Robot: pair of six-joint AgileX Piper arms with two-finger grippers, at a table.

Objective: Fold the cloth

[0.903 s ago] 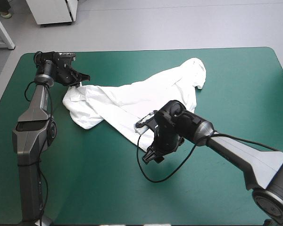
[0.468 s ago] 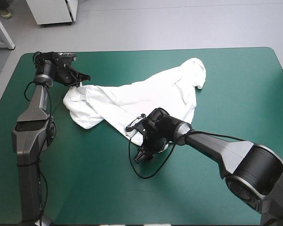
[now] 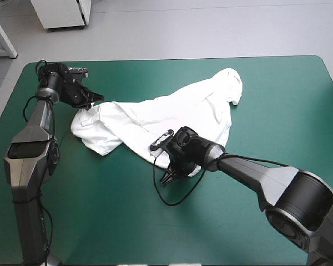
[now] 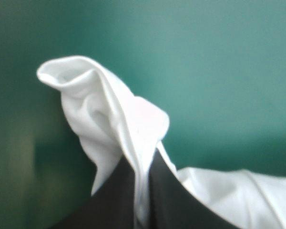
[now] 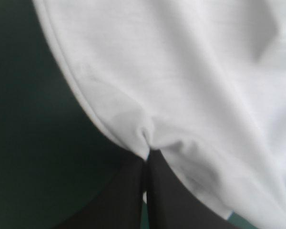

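T-shirt is soft, matt white cloth, creased; teal-green cover looks smooth and matt.

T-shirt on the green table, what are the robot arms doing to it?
Two robot arms are handling a white T-shirt that lies crumpled across the teal-green table. The left gripper is shut on one end near the table's far left corner. The right gripper is shut on the edge nearest the robot. Nothing is folded yet.
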